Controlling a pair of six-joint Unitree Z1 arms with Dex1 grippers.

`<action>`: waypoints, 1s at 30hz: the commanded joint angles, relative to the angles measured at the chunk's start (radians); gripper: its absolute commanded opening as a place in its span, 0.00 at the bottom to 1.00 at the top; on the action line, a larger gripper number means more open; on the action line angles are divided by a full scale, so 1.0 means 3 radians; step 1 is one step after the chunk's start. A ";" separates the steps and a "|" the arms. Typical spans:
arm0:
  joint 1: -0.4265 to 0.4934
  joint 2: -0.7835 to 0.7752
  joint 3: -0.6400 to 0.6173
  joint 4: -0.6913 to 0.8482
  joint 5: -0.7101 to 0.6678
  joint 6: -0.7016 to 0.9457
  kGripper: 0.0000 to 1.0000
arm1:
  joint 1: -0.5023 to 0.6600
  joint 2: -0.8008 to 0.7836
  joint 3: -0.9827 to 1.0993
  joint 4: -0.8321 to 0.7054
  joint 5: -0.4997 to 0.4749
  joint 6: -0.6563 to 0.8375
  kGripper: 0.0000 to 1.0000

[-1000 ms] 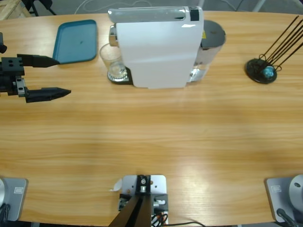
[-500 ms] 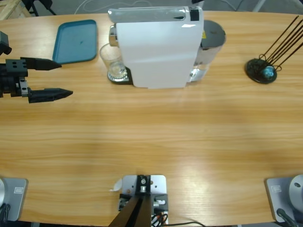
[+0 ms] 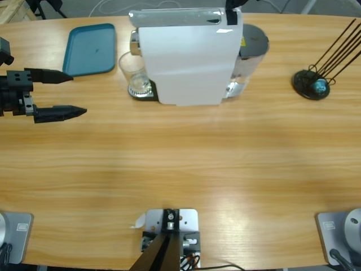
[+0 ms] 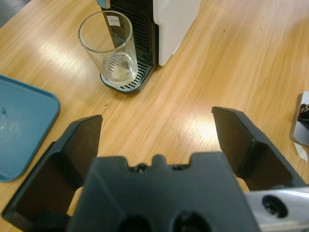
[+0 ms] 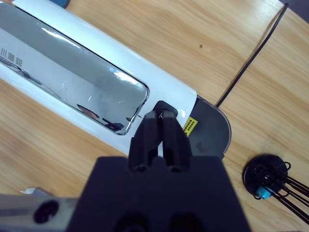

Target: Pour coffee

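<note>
A glass (image 3: 134,72) stands on the machine's (image 3: 186,56) drip grate, with a tray (image 3: 90,49) just left of it.

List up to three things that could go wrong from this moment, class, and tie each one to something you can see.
1. The glass stands on the drip tray tight against the white coffee machine; the open left gripper, coming from the side, might knock the machine or tip the glass.
2. The right gripper, jaws shut, hangs right over the machine's top; pressing off target could shift the machine.
3. The blue tray lies close beside the left gripper and could get nudged.
</note>
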 commanded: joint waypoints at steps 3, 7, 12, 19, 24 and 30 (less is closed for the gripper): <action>-0.0014 0.0051 0.0103 -0.0042 0.0051 -0.0039 1.00 | -0.0032 -0.0476 -0.0313 0.0056 -0.0071 -0.0102 1.00; -0.0015 0.0019 0.0107 -0.0042 0.0051 -0.0042 1.00 | -0.0027 -0.0485 -0.0041 0.0092 -0.0058 -0.0001 1.00; -0.0019 -0.0011 0.0114 -0.0043 0.0051 -0.0044 1.00 | -0.0027 -0.0505 0.0103 0.0105 -0.0058 0.0075 1.00; -0.0025 -0.0009 0.0117 -0.0043 0.0051 -0.0044 1.00 | -0.0027 -0.0498 0.0112 0.0123 -0.0004 0.0196 1.00; -0.0025 -0.0009 0.0116 -0.0043 0.0051 -0.0044 1.00 | -0.0027 -0.0502 0.0112 0.0128 0.0011 0.0208 1.00; -0.0027 0.0001 0.0113 -0.0043 0.0051 -0.0043 1.00 | -0.0027 -0.0528 0.0121 0.0163 0.0025 0.0202 1.00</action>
